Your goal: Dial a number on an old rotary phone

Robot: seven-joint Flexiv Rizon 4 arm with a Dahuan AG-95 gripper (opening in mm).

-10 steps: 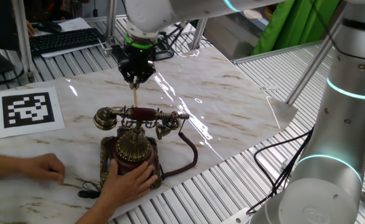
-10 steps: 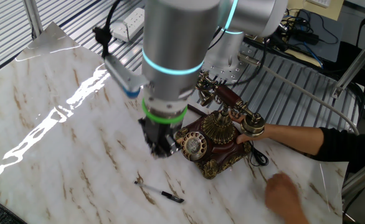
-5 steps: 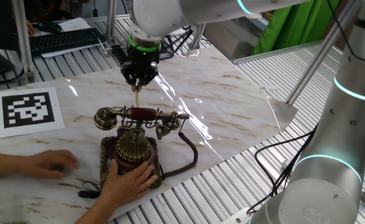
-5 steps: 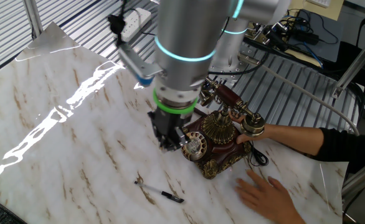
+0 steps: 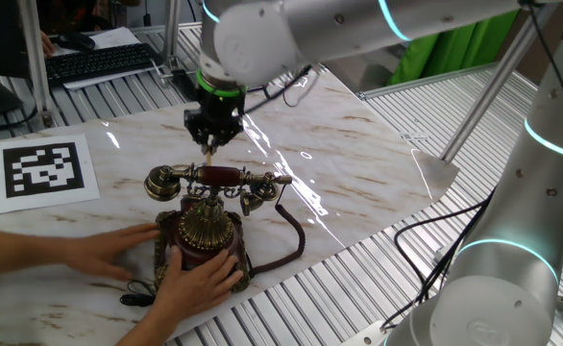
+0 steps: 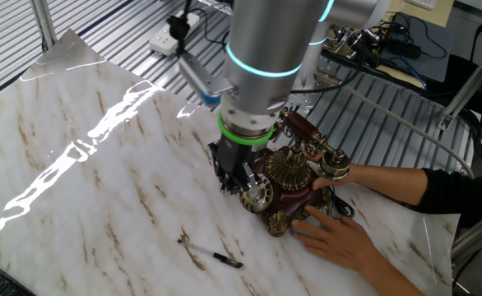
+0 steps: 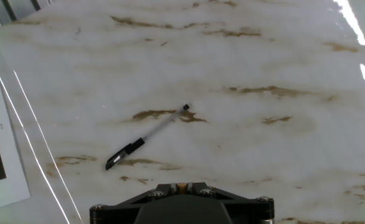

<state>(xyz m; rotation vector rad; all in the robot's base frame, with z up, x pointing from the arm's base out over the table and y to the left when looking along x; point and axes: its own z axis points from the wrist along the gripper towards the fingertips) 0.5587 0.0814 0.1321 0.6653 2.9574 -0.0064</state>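
The old rotary phone (image 5: 205, 231) stands near the table's front edge, with its handset (image 5: 216, 177) on the cradle. Its brass dial (image 6: 257, 194) faces the other fixed view. My gripper (image 5: 209, 140) hangs just behind the handset, shut on a thin tan stick (image 5: 208, 151) that points down. In the other fixed view the gripper (image 6: 234, 182) sits right beside the dial; whether the stick touches it is hidden. In the hand view the stick's end (image 7: 181, 185) shows between the shut jaws. A person's hands (image 5: 197, 284) hold the phone's base.
A black pen (image 7: 146, 138) (image 6: 212, 257) lies on the marble table (image 6: 76, 164), on the dial side of the phone. A printed marker sheet (image 5: 46, 168) lies at the left. A black keyboard (image 5: 99, 61) sits beyond the table. The person's arm (image 6: 405, 185) reaches in beside the phone.
The gripper with the stick has moved closer to the phone's dial. The person's free hand has slid across the table onto the phone's base.
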